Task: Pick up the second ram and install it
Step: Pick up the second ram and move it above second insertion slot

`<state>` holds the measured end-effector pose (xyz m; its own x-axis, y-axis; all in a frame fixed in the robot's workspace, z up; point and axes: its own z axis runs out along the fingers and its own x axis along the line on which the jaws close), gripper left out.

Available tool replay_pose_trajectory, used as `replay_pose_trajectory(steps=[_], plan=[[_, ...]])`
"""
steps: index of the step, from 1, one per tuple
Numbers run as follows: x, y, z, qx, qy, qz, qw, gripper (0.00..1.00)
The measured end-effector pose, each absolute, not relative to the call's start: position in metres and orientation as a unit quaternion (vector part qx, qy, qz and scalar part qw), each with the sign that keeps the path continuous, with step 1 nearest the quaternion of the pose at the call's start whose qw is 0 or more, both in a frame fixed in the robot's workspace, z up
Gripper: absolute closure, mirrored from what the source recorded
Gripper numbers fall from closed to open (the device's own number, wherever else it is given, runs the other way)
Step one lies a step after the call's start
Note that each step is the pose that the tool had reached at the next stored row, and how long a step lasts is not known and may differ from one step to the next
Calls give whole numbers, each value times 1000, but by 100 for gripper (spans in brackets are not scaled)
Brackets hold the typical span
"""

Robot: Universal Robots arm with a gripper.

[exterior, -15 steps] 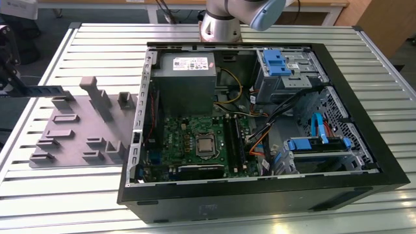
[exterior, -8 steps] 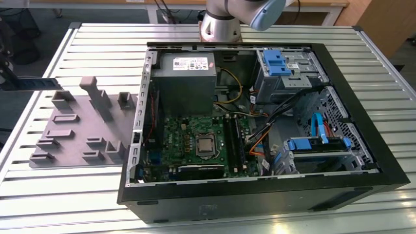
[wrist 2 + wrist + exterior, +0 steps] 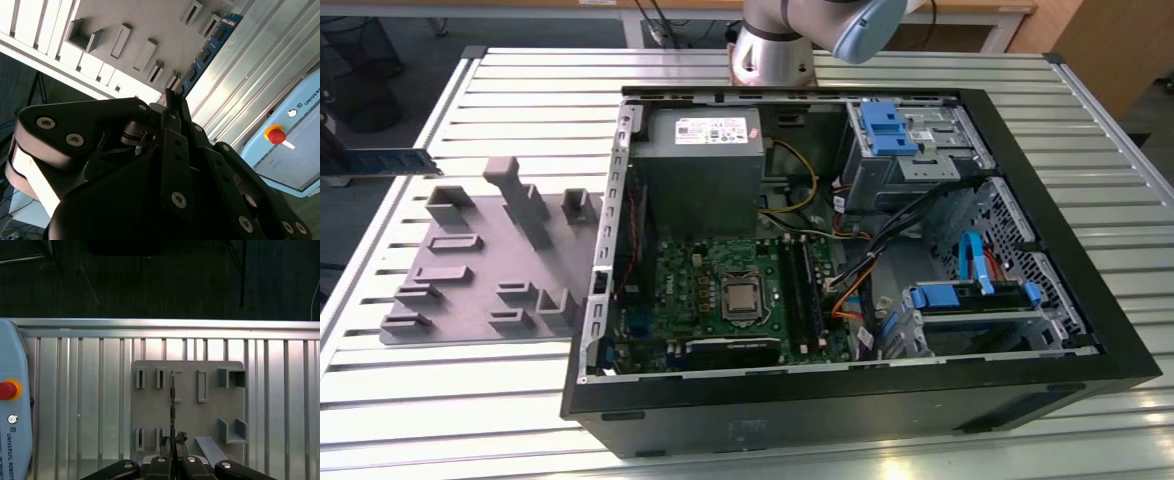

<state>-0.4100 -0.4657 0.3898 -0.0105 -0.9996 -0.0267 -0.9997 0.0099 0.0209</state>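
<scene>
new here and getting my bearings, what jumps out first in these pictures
The open computer case takes up the middle of the exterior view, its green motherboard bare inside. At that view's left edge a thin memory stick hangs near the grey tray on the slatted table, the gripper shut on it.

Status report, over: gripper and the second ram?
Gripper shut on the second ram. Ram lifted above the grey holder tray, out of its slots. Not yet at the open computer case. Nothing seen blocking.
</scene>
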Motion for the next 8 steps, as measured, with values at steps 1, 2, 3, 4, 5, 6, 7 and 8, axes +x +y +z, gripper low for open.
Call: replay_pose_trajectory(steps=[1,2,3,4,5,6,7,8], plan=[[-410,-466,390,-703,711,17,2,86],[-410,-466,390,-703,711,17,2,86],[-410,-466,390,-703,711,17,2,86],[-410,-466,390,-703,711,17,2,86],[-410,-466,390,-703,711,17,2,86],[-410,-466,390,-703,711,17,2,86],[-410,-466,390,-703,711,17,2,86],[-409,-466,390,-703,711,17,2,86]])
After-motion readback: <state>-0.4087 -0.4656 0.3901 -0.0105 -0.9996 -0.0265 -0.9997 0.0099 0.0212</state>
